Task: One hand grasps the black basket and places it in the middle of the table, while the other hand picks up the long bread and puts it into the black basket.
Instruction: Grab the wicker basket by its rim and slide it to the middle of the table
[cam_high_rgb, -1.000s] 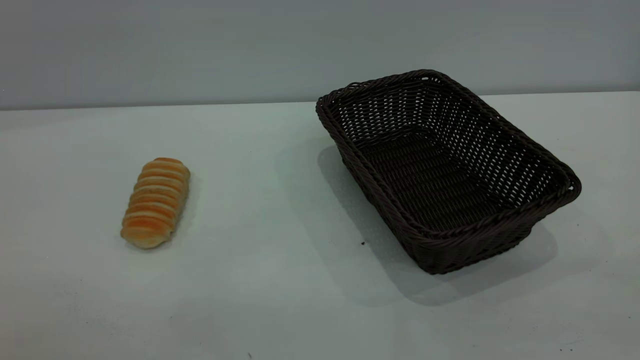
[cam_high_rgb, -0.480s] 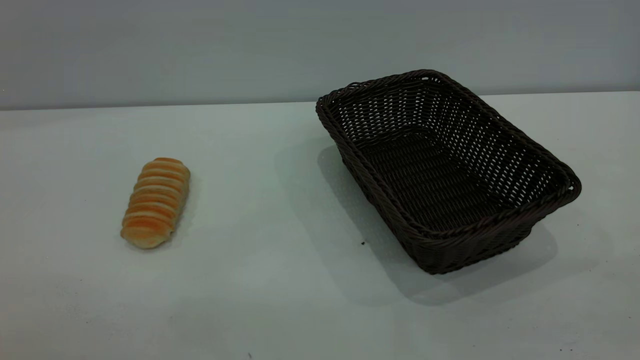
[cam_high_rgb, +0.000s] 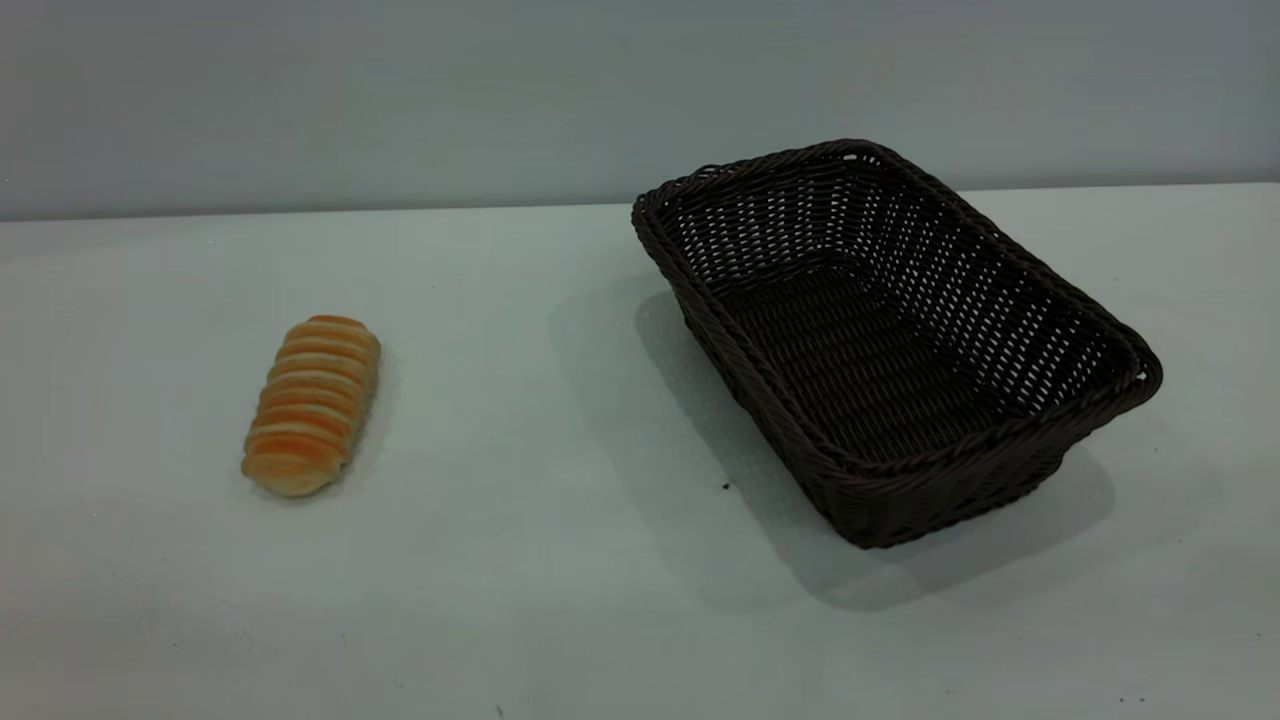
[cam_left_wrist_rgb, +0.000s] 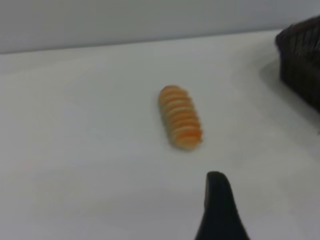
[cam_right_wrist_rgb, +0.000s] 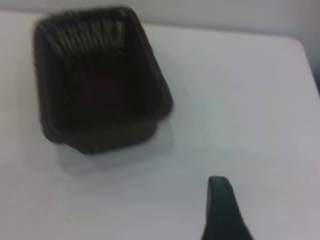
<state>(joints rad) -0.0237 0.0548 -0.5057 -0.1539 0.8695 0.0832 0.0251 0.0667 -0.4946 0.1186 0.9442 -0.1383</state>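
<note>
Both tools (cam_left_wrist_rgb: 220, 210) (cam_right_wrist_rgb: 225, 210) show one finger each, grip unreadable; long bread (cam_high_rgb: 311, 404) left, black basket (cam_high_rgb: 890, 340) right, awaiting separate arms.

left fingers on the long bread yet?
Apart. The left wrist view shows bare table between the one visible finger of the left gripper and the long bread.

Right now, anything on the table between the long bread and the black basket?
Nothing visible. The long bread lies on the left, the black basket on the right, empty, with bare table between them apart from a tiny dark speck. Neither gripper shows in the exterior view.
</note>
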